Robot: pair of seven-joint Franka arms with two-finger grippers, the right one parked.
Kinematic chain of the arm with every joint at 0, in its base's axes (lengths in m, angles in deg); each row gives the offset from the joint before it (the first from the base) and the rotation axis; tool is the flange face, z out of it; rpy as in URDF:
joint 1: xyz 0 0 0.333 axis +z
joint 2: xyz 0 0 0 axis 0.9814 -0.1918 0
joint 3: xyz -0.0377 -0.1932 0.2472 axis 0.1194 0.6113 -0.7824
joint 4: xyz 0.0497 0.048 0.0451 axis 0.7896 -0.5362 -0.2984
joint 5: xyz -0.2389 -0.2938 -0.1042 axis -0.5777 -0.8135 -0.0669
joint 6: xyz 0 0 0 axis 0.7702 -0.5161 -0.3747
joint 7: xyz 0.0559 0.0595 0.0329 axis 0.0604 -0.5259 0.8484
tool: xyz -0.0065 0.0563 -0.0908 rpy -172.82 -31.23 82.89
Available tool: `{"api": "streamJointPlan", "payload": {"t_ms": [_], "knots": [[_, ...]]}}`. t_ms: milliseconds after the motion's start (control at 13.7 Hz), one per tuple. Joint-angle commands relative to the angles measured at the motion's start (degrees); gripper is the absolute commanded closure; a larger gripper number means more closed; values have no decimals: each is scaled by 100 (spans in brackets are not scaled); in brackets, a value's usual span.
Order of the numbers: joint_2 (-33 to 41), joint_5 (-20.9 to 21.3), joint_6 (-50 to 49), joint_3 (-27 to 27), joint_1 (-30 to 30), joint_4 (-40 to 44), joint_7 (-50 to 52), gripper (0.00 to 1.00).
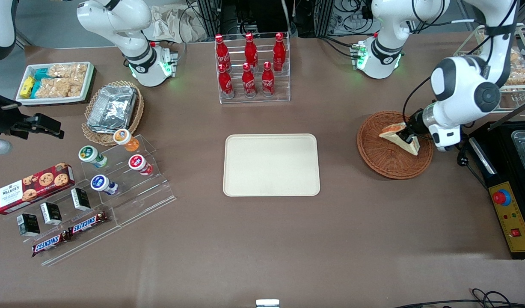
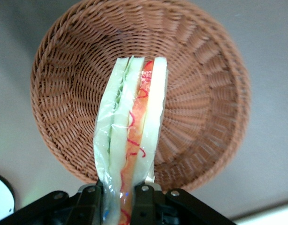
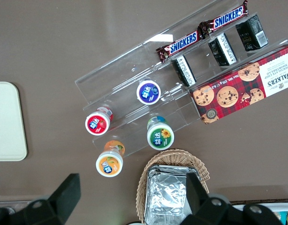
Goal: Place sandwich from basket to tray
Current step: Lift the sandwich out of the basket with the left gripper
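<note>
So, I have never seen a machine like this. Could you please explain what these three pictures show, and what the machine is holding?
These are two white robot arms fixed to a brown table. One picture looks at the table from the front; the other two come from small cameras on the arms' wrists. The working arm's hand is above the round reddish-brown wicker basket and is shut on a wrapped triangular sandwich, which its wrist camera shows clear of the basket floor. The cream-beige tray in the middle of the table has nothing on it. Also on the table: a clear rack of red cola bottles, a tan basket with foil containers, small yogurt cups, a Walkers cookie box, Snickers bars and a white tray of snack packs.
</note>
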Motion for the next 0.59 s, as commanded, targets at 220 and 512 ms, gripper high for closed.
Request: {"api": "streamJointPlan", "payload": {"t_ms": [220,512], "knots": [[41,47,-1331,257,-37,1526,-29,76],[-90,38,-1446,749,-46,2010,-625,76]]}}
